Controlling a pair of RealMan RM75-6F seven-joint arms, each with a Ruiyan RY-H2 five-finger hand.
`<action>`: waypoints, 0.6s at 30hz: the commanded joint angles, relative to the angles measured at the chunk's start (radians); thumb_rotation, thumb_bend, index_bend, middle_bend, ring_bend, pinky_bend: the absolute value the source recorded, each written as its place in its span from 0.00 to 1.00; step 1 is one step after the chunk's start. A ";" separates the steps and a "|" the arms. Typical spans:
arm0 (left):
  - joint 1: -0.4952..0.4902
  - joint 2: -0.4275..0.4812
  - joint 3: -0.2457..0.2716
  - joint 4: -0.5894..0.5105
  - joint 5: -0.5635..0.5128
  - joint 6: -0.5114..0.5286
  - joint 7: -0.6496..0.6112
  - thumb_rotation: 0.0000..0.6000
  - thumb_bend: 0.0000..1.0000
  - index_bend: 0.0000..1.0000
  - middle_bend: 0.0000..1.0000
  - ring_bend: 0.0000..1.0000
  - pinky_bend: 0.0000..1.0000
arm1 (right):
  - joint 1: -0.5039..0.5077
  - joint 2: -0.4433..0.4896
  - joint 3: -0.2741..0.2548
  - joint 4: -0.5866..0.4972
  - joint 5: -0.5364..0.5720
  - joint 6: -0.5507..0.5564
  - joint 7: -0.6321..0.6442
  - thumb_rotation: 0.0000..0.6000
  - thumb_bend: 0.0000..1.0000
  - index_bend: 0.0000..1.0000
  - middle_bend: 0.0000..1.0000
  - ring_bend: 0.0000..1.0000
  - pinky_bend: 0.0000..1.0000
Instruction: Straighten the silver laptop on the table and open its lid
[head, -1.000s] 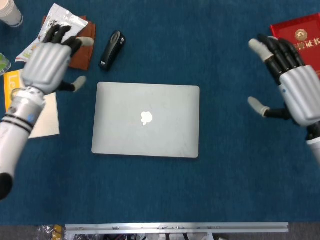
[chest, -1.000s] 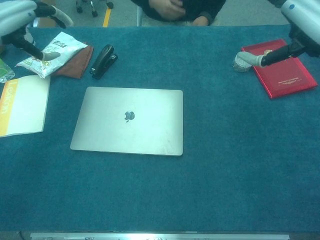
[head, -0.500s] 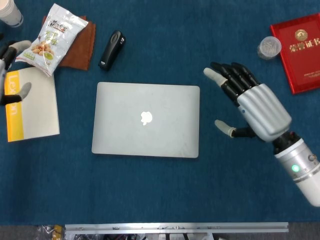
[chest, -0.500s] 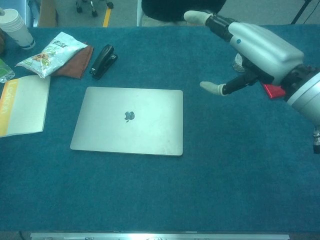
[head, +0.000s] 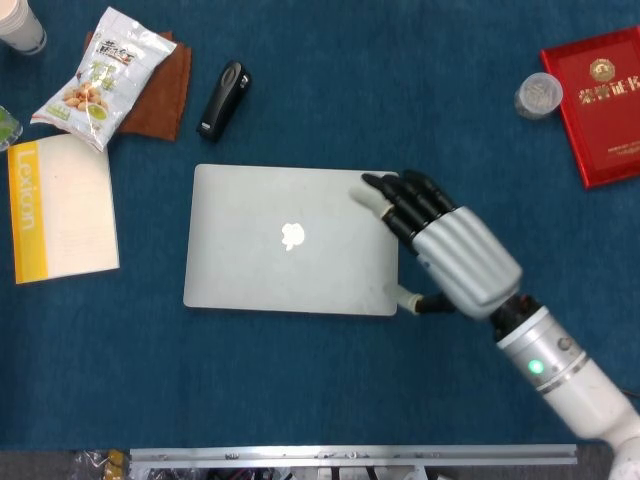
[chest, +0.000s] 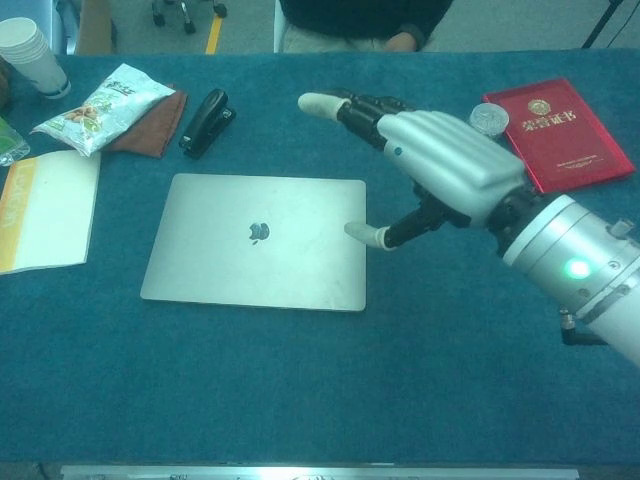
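The silver laptop (head: 291, 240) lies flat and shut on the blue table cover (head: 300, 380), its logo facing up and its edges roughly square to the table front. Your right hand (head: 445, 252) is spread over its right edge: the fingertips (head: 378, 196) reach in above the far right corner of the lid, and the thumb (head: 412, 300) points at the near right corner. In the chest view the hand (chest: 440, 170) sits above the lid with the thumb tip (chest: 362, 234) just at the right edge; whether it touches the metal, you cannot tell. The fingers are apart and extended, grasping nothing. Your left hand appears in neither view.

Beyond the fingertips, further left and back, lies one black stapler (head: 222, 97), well apart from the laptop. Left of that, one snack packet (head: 94, 77) rests partly on one brown cloth (head: 163, 95). Left of the laptop and clear of it lies one booklet with a yellow spine (head: 60, 207). One paper cup (head: 20, 24) stands at the far left corner; in the chest view it reads as stacked cups (chest: 32, 55).

On the far side of the hand, to the right and back, one red certificate folder (head: 597, 101) lies flat, with one small round clear container (head: 537, 94) just beside its left edge.

The table is covered edge to edge in blue felt-like cloth. A metal rail (head: 350, 456) runs along the near edge. Behind the far edge, the chest view shows a seated person's dark sleeves (chest: 360, 18) and a chair base (chest: 185, 10) on a grey floor.
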 joint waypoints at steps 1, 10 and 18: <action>0.023 -0.005 -0.004 0.013 0.017 0.014 -0.010 1.00 0.28 0.19 0.18 0.04 0.00 | 0.014 -0.049 -0.012 0.008 0.017 -0.008 -0.056 1.00 0.22 0.00 0.01 0.00 0.02; 0.082 -0.008 -0.006 0.048 0.073 0.039 -0.072 1.00 0.28 0.19 0.18 0.04 0.00 | 0.036 -0.184 -0.043 0.075 0.083 -0.024 -0.178 1.00 0.21 0.00 0.00 0.00 0.02; 0.129 -0.007 0.001 0.086 0.119 0.056 -0.122 1.00 0.28 0.19 0.18 0.04 0.00 | 0.066 -0.326 -0.044 0.207 0.160 -0.049 -0.250 1.00 0.18 0.00 0.00 0.00 0.02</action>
